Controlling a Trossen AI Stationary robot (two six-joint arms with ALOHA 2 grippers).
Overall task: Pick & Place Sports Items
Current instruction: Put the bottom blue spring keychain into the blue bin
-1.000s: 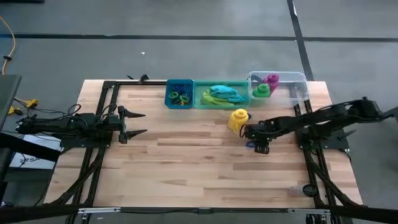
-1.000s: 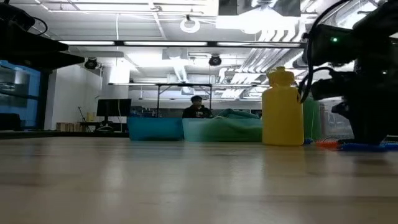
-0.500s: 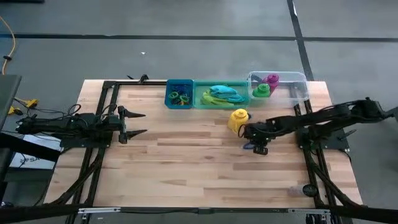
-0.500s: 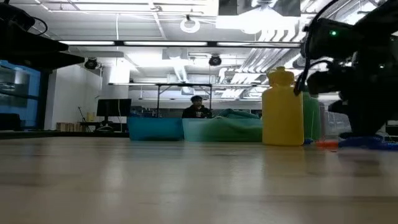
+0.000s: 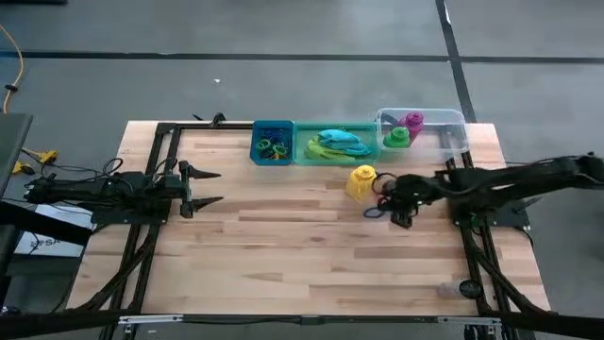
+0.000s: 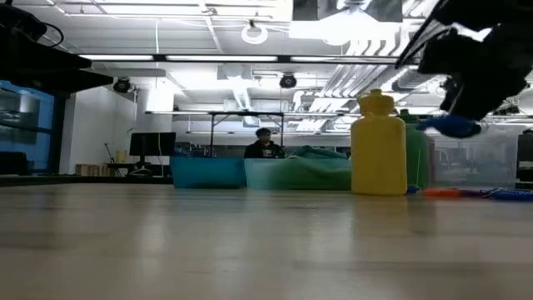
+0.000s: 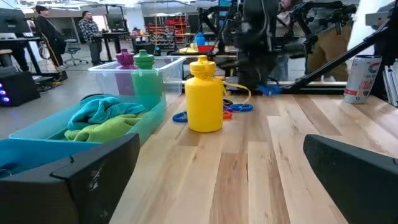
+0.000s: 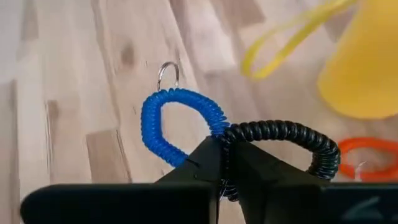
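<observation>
My right gripper [image 5: 392, 202] is shut on a blue coiled rubbery ring [image 8: 177, 127], just right of the upright yellow bottle [image 5: 361, 180] that stands on its base on the table. In the low view the ring [image 6: 450, 125] hangs under the gripper [image 6: 468, 104], above the table. A black coiled ring [image 8: 283, 132] shows at the same fingertips. An orange ring lies on the table by the bottle. My left gripper [image 5: 206, 187] is open and empty at the table's left. My right gripper pinches the blue coiled ring between its two shut fingers, at the part of the loop [image 8: 208, 134] opposite its small metal key ring [image 8: 168, 74]. The loop is lifted clear of the table. The black coil [image 8: 249, 132] comes out of the same pinch.
Along the far edge stand a blue bin [image 5: 273, 142] with rings, a green bin [image 5: 335, 144] with teal and lime cloths, and a clear bin [image 5: 425, 130] with purple and green bottles. More rings [image 6: 500, 193] lie on the table right of the bottle.
My right gripper has risen from the table beside the yellow bottle, staying shut, and has shifted a little toward the far edge. The blue coiled ring has come up with it and now hangs clear of the table. The bottle has stayed in place.
</observation>
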